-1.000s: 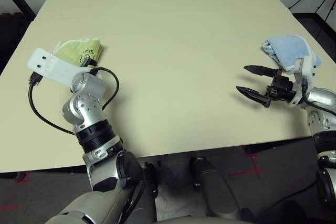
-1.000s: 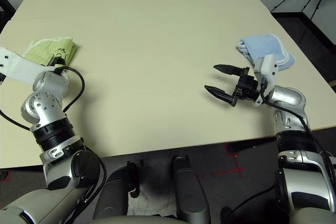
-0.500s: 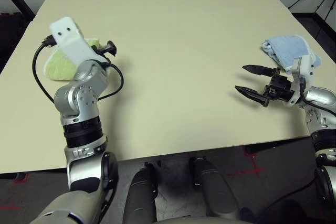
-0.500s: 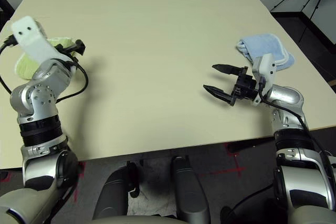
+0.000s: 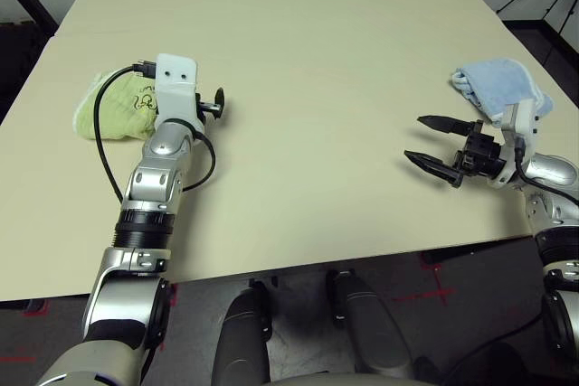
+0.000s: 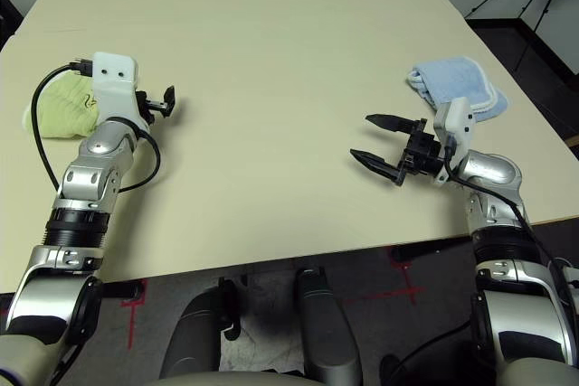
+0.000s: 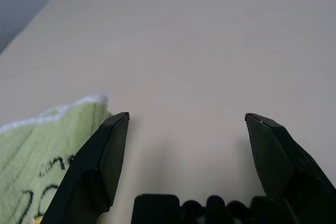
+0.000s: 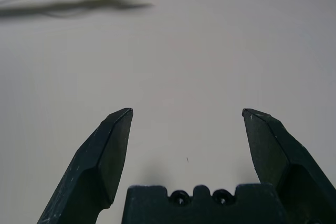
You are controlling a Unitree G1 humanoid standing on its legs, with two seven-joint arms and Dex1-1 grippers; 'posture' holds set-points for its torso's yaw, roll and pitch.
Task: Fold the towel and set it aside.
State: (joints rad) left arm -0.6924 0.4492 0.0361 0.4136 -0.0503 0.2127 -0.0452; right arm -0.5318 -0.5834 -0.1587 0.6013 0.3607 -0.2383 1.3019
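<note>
The towel (image 5: 107,112) is a light-green terry cloth with a white edge and dark scribbles, lying bunched in a folded heap at the table's left side. My left gripper (image 5: 215,106) hovers low just to the right of it, open and holding nothing. In the left wrist view the towel's corner (image 7: 37,150) lies beside one of my black fingers (image 7: 100,161). My right gripper (image 5: 414,137) stands open above bare table on the right, pointing left, far from the towel.
A folded light-blue cloth (image 5: 498,88) lies at the table's right edge, just behind my right wrist. The beige table (image 5: 317,42) stretches wide between the two arms. A black cable (image 5: 104,146) loops from my left wrist beside the towel.
My left arm has swung off the towel and stretched forward, so its gripper now sits to the towel's right. The towel lies uncovered. The right arm has not moved.
</note>
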